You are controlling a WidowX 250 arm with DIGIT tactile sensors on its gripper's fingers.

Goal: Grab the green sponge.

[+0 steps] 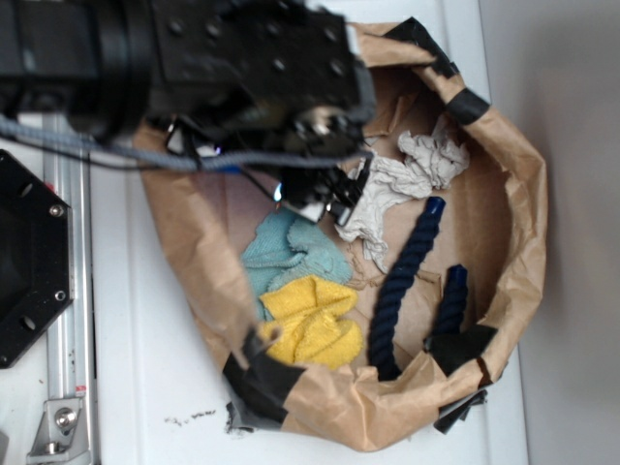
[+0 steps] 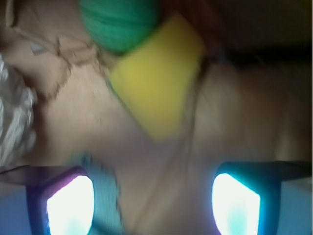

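Observation:
In the wrist view the green sponge (image 2: 120, 22) shows as a rounded, textured green lump at the top edge. A flat yellow block (image 2: 156, 83) lies against it on the brown paper. My gripper (image 2: 151, 196) is open. Its two fingers stand wide apart at the bottom corners with paper and some cloth between them, and the sponge lies well ahead of them. A teal cloth edge (image 2: 105, 191) sits just inside the left finger. In the exterior view the gripper (image 1: 320, 199) hangs over the upper middle of the paper basin (image 1: 513, 194), and the arm hides the sponge.
Inside the crumpled paper basin lie a teal cloth (image 1: 291, 247), a yellow cloth (image 1: 310, 320), a white rag (image 1: 407, 179) and a dark blue rope (image 1: 402, 281). Black tape (image 1: 257, 383) holds the rim. A metal rail (image 1: 68, 291) runs along the left.

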